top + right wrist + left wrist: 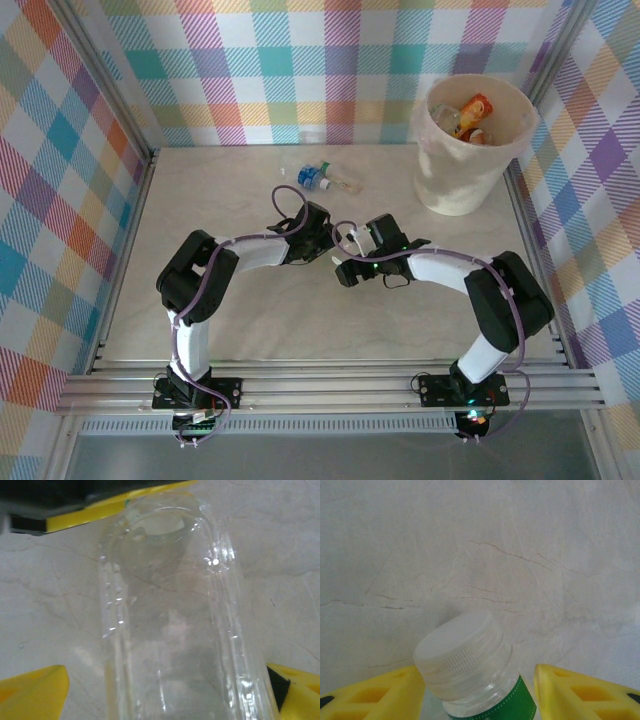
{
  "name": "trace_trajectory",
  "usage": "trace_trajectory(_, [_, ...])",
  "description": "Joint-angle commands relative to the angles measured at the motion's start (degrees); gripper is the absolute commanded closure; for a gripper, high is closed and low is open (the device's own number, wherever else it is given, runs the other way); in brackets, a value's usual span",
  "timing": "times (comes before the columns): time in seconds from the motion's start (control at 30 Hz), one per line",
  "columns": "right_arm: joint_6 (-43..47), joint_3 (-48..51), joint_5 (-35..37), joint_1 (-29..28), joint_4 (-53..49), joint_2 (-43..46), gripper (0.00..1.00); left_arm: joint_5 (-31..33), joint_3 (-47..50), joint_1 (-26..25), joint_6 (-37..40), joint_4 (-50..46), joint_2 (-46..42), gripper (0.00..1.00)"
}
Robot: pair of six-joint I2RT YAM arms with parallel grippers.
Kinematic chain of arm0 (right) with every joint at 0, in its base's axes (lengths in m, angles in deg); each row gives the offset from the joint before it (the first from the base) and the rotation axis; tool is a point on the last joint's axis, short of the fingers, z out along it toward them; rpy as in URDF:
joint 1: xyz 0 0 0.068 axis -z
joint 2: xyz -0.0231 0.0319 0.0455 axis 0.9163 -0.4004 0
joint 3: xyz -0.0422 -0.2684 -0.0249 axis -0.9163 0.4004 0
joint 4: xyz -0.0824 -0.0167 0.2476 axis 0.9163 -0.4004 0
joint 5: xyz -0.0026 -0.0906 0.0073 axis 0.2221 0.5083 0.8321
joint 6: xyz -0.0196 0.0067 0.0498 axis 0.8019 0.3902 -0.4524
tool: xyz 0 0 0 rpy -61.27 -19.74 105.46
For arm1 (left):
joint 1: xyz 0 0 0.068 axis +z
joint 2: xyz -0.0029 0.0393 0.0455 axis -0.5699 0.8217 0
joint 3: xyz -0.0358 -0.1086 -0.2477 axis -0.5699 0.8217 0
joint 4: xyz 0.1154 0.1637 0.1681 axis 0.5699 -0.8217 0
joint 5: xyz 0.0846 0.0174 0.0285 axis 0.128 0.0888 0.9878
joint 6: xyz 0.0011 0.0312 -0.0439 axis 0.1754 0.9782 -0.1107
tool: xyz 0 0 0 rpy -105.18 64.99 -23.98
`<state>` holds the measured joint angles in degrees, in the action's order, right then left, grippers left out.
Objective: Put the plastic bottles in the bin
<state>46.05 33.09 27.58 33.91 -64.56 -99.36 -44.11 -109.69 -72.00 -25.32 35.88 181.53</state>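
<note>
A clear plastic bottle (465,655) with a white cap and a green label hangs between the two arms above the table's middle (346,244). My left gripper (480,682) is shut on it below the neck, and the cap points away past the yellow fingertips (380,695). My right gripper (167,680) is open around the bottle's clear body (170,605), with a gap on its left side. The two grippers, left (322,238) and right (352,260), face each other. The cream-white bin (470,185) stands at the back right and holds orange and clear bottles (470,118).
Two more small bottles (325,178), one with a blue label, lie near the back wall left of the bin. Checked walls close the table on three sides. The left gripper's yellow finger (100,512) crosses the top of the right wrist view.
</note>
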Motion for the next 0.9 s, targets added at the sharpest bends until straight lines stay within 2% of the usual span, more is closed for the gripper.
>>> trace_trajectory(0.0, [1.00,1.23,1.68,-0.29,4.77,-0.44,0.11,-0.86,1.33,0.09,0.40,-2.62,-1.02,0.41])
trace_trajectory(0.47, [2.15,4.45,0.45,-0.56,4.26,4.91,0.42,-1.65,-2.39,0.08,2.92,-7.25,-10.22,0.36])
trace_trajectory(0.53, [2.01,4.65,0.94,-0.56,3.85,6.01,0.45,-0.87,-3.04,0.08,3.88,-8.43,-12.33,0.32])
trace_trajectory(0.7, [0.58,4.90,3.66,-0.56,2.71,9.48,0.48,4.47,-4.57,0.34,5.25,-14.13,-17.96,0.09])
trace_trajectory(0.77, [-0.07,5.00,5.21,-0.56,2.66,11.15,0.50,7.37,-4.37,0.60,5.86,-15.28,-20.93,0.03])
trace_trajectory(0.87, [-0.53,4.45,7.18,-0.44,2.48,13.84,0.52,11.59,-3.69,1.04,6.65,-17.79,-24.92,0.00])
